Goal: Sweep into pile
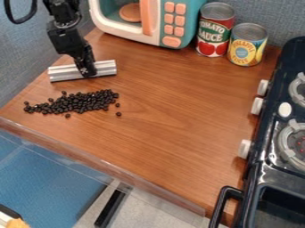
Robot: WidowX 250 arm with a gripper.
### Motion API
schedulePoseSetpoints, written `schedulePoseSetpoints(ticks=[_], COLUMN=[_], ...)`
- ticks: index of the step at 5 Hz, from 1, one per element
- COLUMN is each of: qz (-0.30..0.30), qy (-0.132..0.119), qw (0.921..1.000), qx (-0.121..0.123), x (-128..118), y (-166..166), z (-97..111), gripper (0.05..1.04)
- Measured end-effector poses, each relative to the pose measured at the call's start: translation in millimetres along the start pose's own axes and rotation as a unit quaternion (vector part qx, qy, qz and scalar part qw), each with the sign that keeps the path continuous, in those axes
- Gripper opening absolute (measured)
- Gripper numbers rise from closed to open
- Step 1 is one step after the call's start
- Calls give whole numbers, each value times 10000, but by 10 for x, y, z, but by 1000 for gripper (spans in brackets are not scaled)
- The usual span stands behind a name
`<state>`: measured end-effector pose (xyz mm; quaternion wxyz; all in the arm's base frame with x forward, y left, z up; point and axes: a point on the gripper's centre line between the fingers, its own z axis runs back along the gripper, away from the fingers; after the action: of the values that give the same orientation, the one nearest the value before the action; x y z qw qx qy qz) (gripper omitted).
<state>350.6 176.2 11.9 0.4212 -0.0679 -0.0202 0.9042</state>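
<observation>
At the upper left, the black gripper (pixel 88 71) hangs down and is shut on a silvery ridged bar (pixel 106 68), gripped near its middle. The bar lies level, close to the wooden surface, with its ends sticking out to both sides. Toward the camera from the bar, with bare wood between them, a long heap of small black beans (pixel 77 102) stretches left to right. A few loose beans (pixel 118 114) lie off its right end, and others sit along its edges.
A toy microwave (pixel 157 20) stands at the back, with a tomato sauce can (pixel 215 29) and a pineapple can (pixel 247 44) beside it. A black toy stove (pixel 274 147) borders the right side. The counter's raised clear edge (pixel 107 167) runs along the front.
</observation>
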Motion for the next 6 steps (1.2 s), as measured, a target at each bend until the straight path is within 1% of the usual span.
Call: schedulePoseSetpoints(ticks=[1,2,4,6], qz=[125,286,721,1006], qy=[55,121,210,282], qw=[9999,9995,9972,9945], qx=[30,6,33,-15], x=[46,88,247,386], y=[39,64,131,208], z=[4,17,40,59], gripper=[374,374,374,374])
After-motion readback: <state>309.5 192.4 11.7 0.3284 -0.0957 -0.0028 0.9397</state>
